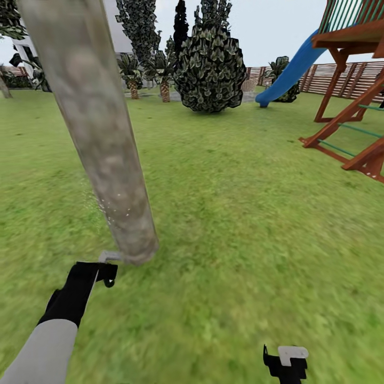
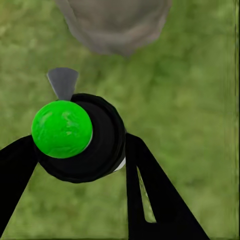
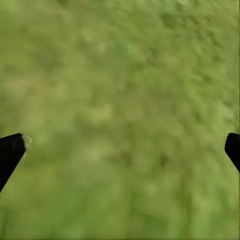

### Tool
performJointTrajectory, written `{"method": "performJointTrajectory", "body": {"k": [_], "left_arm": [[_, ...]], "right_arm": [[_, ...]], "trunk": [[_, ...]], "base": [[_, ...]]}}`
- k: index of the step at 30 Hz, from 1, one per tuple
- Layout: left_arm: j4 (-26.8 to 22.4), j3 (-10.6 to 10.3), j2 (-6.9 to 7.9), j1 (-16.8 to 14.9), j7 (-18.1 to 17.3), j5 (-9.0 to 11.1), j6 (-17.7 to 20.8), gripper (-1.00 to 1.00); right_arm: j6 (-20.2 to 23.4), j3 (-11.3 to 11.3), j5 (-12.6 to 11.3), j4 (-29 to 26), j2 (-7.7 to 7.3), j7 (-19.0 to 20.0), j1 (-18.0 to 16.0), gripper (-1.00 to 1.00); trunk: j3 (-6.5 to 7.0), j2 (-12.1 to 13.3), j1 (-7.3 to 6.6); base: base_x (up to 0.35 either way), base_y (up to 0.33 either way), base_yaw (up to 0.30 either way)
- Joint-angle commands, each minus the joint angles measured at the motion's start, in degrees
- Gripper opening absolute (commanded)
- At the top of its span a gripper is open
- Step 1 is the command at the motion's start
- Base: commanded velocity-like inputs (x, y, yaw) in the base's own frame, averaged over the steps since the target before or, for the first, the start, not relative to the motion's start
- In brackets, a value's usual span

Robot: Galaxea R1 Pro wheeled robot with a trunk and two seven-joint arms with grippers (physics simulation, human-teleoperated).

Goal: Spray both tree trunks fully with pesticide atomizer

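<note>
Left hand (image 2: 80, 150): pinching atomizer (image 2: 77, 137), nozzle just beside tree trunk (image 1: 101, 133) base. Right hand (image 3: 120, 150): spread, idle over grass (image 1: 240, 213). Risk: mist (image 1: 104, 205) stays low, upper trunk uncovered.

We see flat, even daylight with no cast shadows or glare. The grass (image 1: 240, 224) looks smeared and soft, blurriest in the right wrist view, and the tree trunk (image 1: 101, 133) leans with wide-angle distortion.
</note>
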Motion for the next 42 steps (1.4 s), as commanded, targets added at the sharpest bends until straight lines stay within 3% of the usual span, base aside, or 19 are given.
{"method": "performJointTrajectory", "body": {"k": [1, 3, 5, 7, 13, 20, 23, 24, 27, 28, 31, 42], "left_arm": [[0.15, 0.04, -0.52, -0.02, 0.01, -0.5, -0.15, -1.0], [0.29, 1.41, 0.38, -0.03, 0.08, -0.49, -0.32, -1.0], [0.3, 3.03, 2.98, 0.06, 0.63, -0.46, -0.52, -1.0], [0.3, 3.22, 3.33, 0.62, 0.71, -0.33, -0.6, -1.0], [0.36, 2.9, 2.33, 1.12, 1.6, 0.07, -3.49, -1.0], [0.71, 2.96, 2.27, 1.2, 2.42, 0.04, -4.36, -1.0], [4.76, 2.98, 2.27, 1.74, 2.48, 0.1, -5.17, -1.0], [5.94, 2.99, 2.22, 1.84, 2.57, 0.07, -7.38, -1.0], [6.57, 2.88, 1.86, 1.91, 5.86, 0.2, -10.5, -1.0], [6.38, 2.77, 0.51, 1.91, 7.2, 0.11, -10.9, -1.0], [6.2, 2.83, -0.91, 1.92, 7.83, -0.01, -11.17, -1.0], [6.08, 4.01, -0.61, 1.92, 7.87, 0.17, -11.04, -1.0]], "right_arm": [[0.0, 0.01, 0.01, 0.0, 0.04, 0.0, 0.0, 1.0], [0.0, 0.01, 0.01, 0.0, 0.07, 0.0, 0.0, 1.0], [0.0, 0.01, 0.01, 0.0, 0.08, 0.0, 0.0, 1.0], [0.0, 0.01, 0.01, 0.0, 0.1, 0.0, 0.0, 1.0], [0.0, 0.01, 0.01, 0.0, 0.06, 0.0, 0.0, 1.0], [0.0, 0.01, 0.01, 0.0, 0.11, 0.0, 0.0, 1.0], [0.0, 0.01, 0.01, 0.0, 0.11, 0.0, 0.0, 1.0], [0.0, 0.01, 0.01, 0.0, 0.11, 0.0, 0.0, 1.0], [0.0, 0.01, 0.01, 0.0, 0.11, -0.01, 0.0, 1.0], [0.0, 0.01, 0.01, 0.0, 0.11, -0.01, 0.0, 1.0], [0.0, 0.01, 0.01, 0.0, 0.11, 0.0, 0.0, 1.0], [0.0, 0.01, 0.01, 0.01, -0.01, -0.02, 0.0, 1.0]], "trunk": [[0.0, 0.0, 0.0], [0.0, 0.0, 0.0], [0.0, 0.0, 0.0], [0.0, 0.0, 0.0], [0.0, 0.0, 0.0], [0.0, 0.0, 0.0], [0.0, 0.0, 0.0], [0.0, 0.0, 0.0], [0.0, 0.0, 0.0], [0.0, 0.0, 0.0], [0.0, 0.0, 0.0], [0.0, 0.0, 0.0]], "base": [[0.0, 0.0, 0.247], [0.0, 0.0, 0.27], [0.0, 0.0, 0.229], [0.04, -0.029, 0.06], [0.201, -0.185, 0.004], [0.198, -0.215, 0.045], [0.104, -0.261, 0.254], [0.092, -0.266, 0.275], [0.094, -0.267, 0.277], [0.096, -0.267, 0.278], [0.097, -0.267, 0.121], [0.079, -0.268, 0.003]]}}
